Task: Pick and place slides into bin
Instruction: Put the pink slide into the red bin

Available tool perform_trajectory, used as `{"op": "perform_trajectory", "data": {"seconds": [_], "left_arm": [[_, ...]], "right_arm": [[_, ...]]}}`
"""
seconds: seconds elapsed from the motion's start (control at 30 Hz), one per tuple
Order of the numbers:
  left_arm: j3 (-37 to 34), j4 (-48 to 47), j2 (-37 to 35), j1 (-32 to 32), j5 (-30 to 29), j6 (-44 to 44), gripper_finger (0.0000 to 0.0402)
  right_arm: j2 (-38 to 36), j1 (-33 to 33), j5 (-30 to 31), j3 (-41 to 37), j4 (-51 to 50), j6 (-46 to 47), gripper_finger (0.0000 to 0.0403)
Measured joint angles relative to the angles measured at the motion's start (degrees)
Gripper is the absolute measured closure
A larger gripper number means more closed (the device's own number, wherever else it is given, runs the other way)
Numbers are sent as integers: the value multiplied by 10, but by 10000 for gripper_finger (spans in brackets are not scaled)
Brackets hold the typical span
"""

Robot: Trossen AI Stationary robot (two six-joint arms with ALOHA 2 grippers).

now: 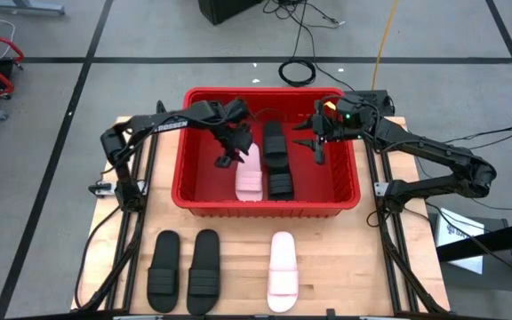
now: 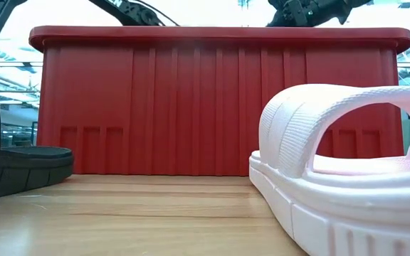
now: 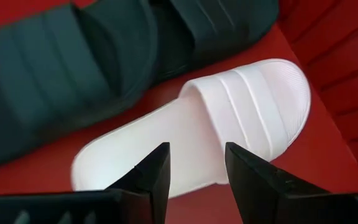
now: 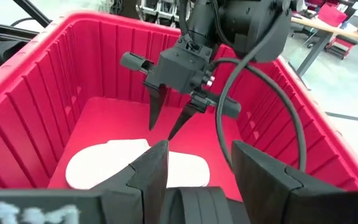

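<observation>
Left gripper [image 1: 228, 161] hangs parted and empty over a pink slide [image 1: 249, 180] lying in the red bin [image 1: 204, 203], apparently just dropped; right gripper [image 1: 318, 153] waits wide, empty.

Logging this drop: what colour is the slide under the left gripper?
Pale pink-white slide, clearest in the left wrist view.
</observation>
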Motion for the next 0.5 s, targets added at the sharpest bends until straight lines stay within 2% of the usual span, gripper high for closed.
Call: {"op": "perform_trajectory", "data": {"seconds": [0.33, 0.5], "left_arm": [[0, 2, -75, 1, -100, -47, 256], [0, 4, -120, 1, -103, -77, 256]], "right_arm": [[-4, 0, 1, 0, 21, 10, 239], [-12, 0, 1, 0, 21, 21, 239]]}}
